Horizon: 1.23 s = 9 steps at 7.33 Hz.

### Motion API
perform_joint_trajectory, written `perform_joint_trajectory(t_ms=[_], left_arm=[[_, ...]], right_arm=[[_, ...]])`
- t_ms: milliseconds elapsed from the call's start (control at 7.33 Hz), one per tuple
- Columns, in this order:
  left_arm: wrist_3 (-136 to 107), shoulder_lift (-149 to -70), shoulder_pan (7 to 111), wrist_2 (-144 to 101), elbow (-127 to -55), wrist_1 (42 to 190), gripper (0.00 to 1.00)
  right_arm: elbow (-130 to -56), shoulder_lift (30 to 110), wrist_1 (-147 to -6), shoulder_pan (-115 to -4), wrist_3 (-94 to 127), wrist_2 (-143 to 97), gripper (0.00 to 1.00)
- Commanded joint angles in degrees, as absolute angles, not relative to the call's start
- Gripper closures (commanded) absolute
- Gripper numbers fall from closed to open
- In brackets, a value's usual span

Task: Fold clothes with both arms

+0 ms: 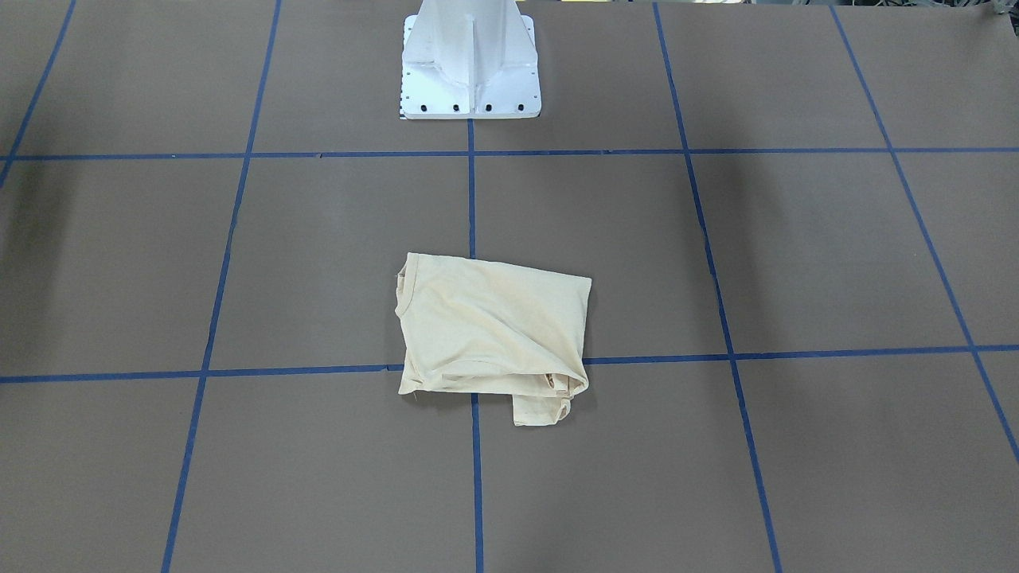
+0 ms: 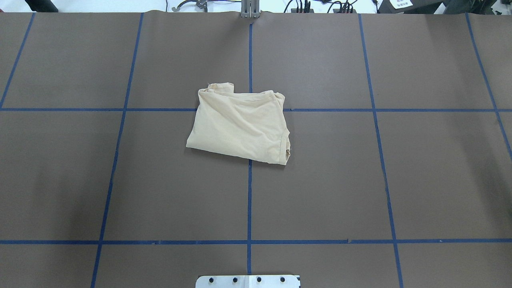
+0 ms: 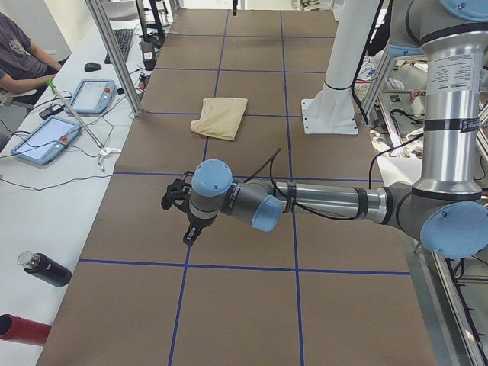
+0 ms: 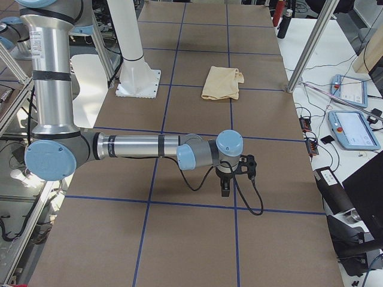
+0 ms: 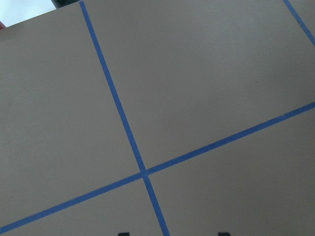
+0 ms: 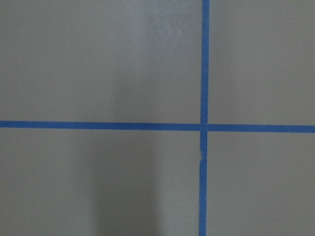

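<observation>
One pale yellow T-shirt lies folded into a rough rectangle on my brown table. It sits a little below the middle of the front-facing frame and a little above the middle of the overhead one. It covers a crossing of the blue tape lines. In the front-facing frame its neck opening shows at the bundle's left edge, and a narrow bit of cloth sticks out below its lower right corner. The white pedestal stands at the top centre of that frame, well apart from the T-shirt.

My left arm stretches low across the middle of the left side frame. My left gripper points down at the table, well apart from the T-shirt in the upper middle of that frame. My right arm reaches across the middle of the right side frame. My right gripper also points down, far from the T-shirt near the top. The left gripper's fingers are apart, but I cannot tell whether the right gripper's are apart or together. Both wrist cameras show only table and a tape crossing.
</observation>
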<state>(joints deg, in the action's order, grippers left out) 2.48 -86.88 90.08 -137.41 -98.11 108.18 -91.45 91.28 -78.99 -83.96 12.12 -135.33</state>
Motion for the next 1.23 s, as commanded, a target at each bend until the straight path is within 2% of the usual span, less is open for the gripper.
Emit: perform_joint_trajectory(t_ms=[0, 273, 546, 1092], left_arm=[[2.81, -82.39, 90.53, -137.64, -102.83, 105.20, 0.01], [4.30, -80.16, 90.44, -137.63, -103.18, 107.91, 0.01], [3.87, -81.29, 90.53, -137.55, -103.08, 107.93, 0.00], [3.87, -80.95, 90.53, -137.64, -103.89, 107.23, 0.00]], right_arm=[[-93.07, 93.42, -78.40, -83.94, 12.04, -135.00, 0.00], [-93.16, 93.42, -78.75, -83.94, 11.95, -133.16, 0.00], [-93.34, 93.08, -79.88, -83.94, 11.95, -133.24, 0.00], [-98.35, 92.72, -92.98, -85.95, 5.59, -133.59, 0.00]])
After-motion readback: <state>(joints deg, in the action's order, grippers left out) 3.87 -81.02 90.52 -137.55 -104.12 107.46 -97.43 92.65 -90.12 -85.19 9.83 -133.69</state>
